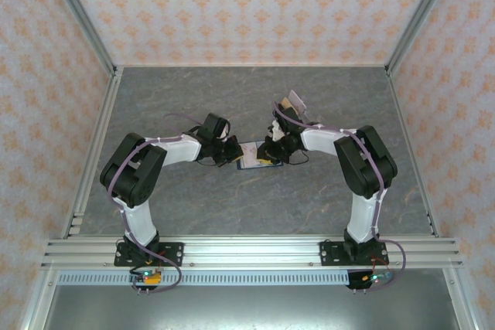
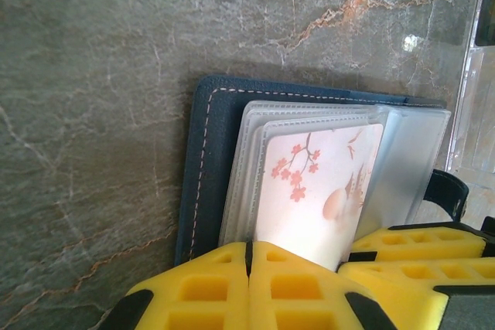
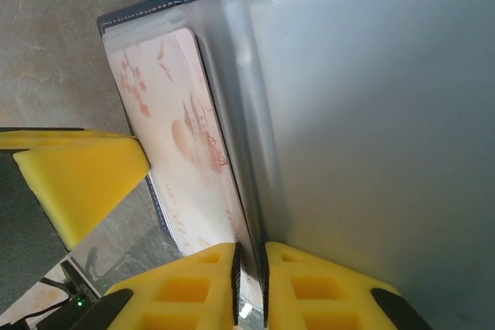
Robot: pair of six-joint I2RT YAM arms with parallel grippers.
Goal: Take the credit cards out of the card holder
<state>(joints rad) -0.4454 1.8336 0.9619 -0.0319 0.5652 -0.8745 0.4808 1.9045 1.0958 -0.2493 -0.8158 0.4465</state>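
The card holder [image 1: 251, 161] lies open mid-table, navy cover [image 2: 205, 168] down and frosted sleeves fanned up. A white credit card with pink blossoms [image 2: 321, 191] sits in the top sleeve. My left gripper [image 2: 249, 246] is shut, its yellow tips resting on the near edge of that sleeve. From the other side my right gripper [image 3: 251, 256] has its jaws almost together on the thin edge of a raised frosted sleeve [image 3: 371, 113], beside the blossom card [image 3: 170, 137]. From above, the left gripper [image 1: 232, 152] and right gripper [image 1: 272, 151] meet over the holder.
A small pile of loose cards [image 1: 294, 102], one tan, lies on the grey marble table [image 1: 193, 98] behind the right arm. Metal frame rails and patterned walls close in the table on three sides.
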